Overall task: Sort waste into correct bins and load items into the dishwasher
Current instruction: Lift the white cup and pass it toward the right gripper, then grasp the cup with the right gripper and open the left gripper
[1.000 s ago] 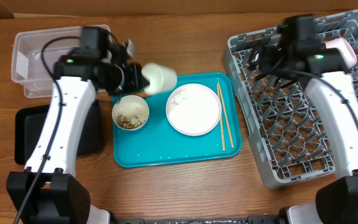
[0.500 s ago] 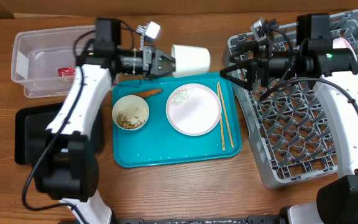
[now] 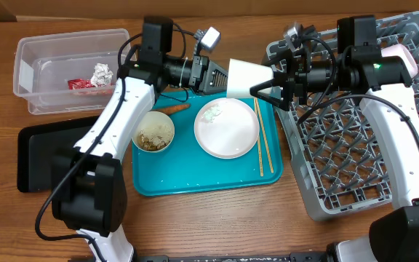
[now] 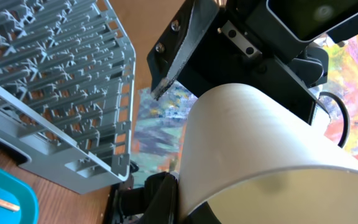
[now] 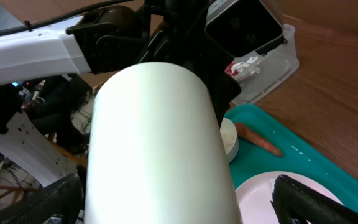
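Observation:
My left gripper (image 3: 217,75) is shut on the rim of a white cup (image 3: 242,76) and holds it on its side above the back edge of the teal tray (image 3: 195,185). My right gripper (image 3: 266,78) is open, with its fingers on either side of the cup's far end. The cup fills the left wrist view (image 4: 260,143) and the right wrist view (image 5: 157,143). A white bowl (image 3: 153,132) with beige scraps, an orange carrot piece (image 3: 173,108), a pink plate (image 3: 228,127) and chopsticks (image 3: 262,135) lie on the tray. The grey dish rack (image 3: 355,145) stands at the right.
The clear tub (image 3: 57,51) at the back left holds the red wrapper (image 3: 82,84) and crumpled silver paper (image 3: 102,73). The black tray (image 3: 35,156) lies in front of it. A pink cup (image 3: 402,54) sits at the rack's far corner.
My left gripper has carried the white cup to the right. My right gripper has come left, and its open fingers now sit around the cup.

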Robot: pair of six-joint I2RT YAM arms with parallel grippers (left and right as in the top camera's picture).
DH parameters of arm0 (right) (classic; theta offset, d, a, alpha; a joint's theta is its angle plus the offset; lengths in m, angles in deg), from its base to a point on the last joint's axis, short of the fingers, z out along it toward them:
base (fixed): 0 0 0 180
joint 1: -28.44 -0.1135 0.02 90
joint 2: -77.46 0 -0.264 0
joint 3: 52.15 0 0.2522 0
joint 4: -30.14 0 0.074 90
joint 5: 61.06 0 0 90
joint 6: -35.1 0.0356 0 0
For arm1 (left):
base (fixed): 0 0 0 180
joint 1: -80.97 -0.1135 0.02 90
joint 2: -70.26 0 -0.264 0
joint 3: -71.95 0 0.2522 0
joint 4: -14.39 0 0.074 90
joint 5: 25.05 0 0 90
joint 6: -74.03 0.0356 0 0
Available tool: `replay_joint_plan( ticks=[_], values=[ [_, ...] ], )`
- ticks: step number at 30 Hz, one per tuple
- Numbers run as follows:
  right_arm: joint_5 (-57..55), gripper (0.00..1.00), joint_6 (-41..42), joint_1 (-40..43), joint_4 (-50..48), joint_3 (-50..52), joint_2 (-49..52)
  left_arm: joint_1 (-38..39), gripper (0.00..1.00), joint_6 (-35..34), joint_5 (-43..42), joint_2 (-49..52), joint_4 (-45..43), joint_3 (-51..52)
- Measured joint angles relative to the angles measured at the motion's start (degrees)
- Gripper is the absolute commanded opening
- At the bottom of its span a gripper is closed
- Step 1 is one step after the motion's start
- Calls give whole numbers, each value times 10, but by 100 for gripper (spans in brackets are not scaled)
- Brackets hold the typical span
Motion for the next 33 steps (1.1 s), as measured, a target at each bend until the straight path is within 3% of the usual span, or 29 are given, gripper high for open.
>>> replay_joint_plan(
  ticks=[6,12,20,23,26,33],
  values=[
    [4,79,-1,0,-2,0,0,6,4,-11,10,0,0,0],
    [11,54,-2,0,-2,0,0,5,5,-11,17,0,-1,0],
    [13,51,0,0,0,0,0,5,8,-11,16,0,-2,0],
    [10,46,0,0,-1,0,0,5,37,-13,16,0,-5,0],
    [2,43,1,0,-1,0,0,6,58,-13,16,0,-9,0],
    [-110,37,65,-1,2,0,0,-14,70,4,85,0,25,0]
  ],
)
